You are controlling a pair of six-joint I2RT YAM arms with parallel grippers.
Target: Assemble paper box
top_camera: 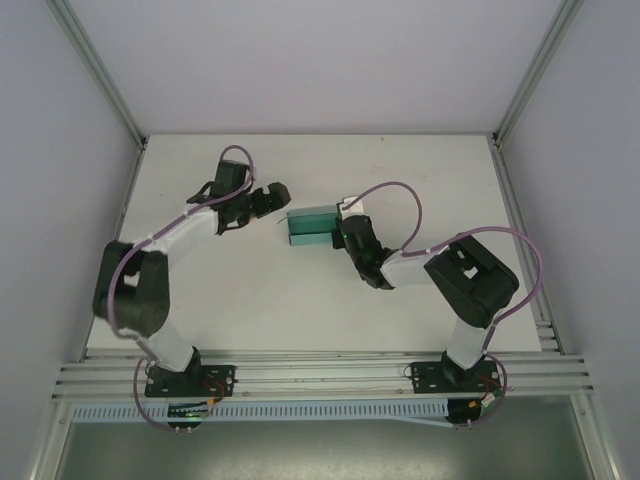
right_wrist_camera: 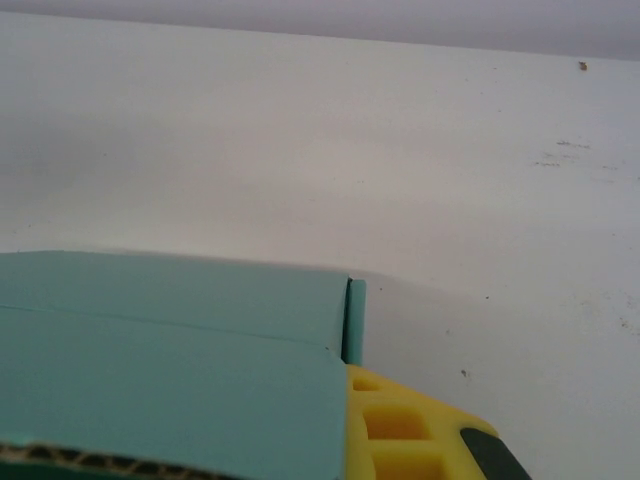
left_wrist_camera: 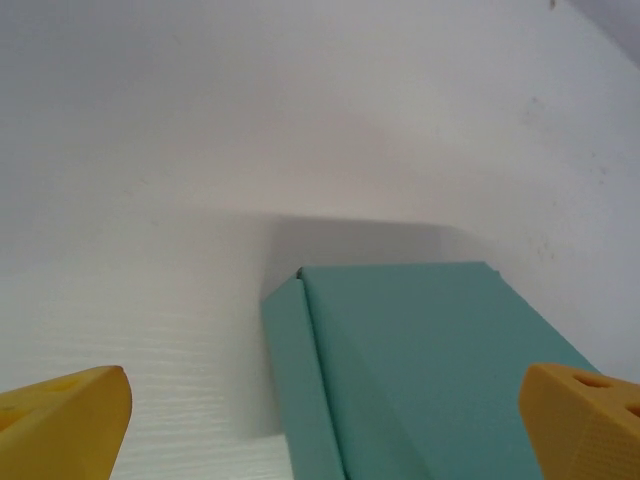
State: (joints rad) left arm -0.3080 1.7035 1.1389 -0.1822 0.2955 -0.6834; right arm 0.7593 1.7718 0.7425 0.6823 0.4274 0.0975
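Paper box (top_camera: pixel 312 224), whole from above; close up, left fingers (left_wrist_camera: pixel 70 415) wide apart, right fingers (right_wrist_camera: pixel 440 422) pinched on its wall.

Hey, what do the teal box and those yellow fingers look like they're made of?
Paper box: thin matte teal card, seemingly; crisp folds, corrugated-looking raw edge in the right wrist view. Fingers: likely moulded yellow plastic, matte, with cut-out holes.
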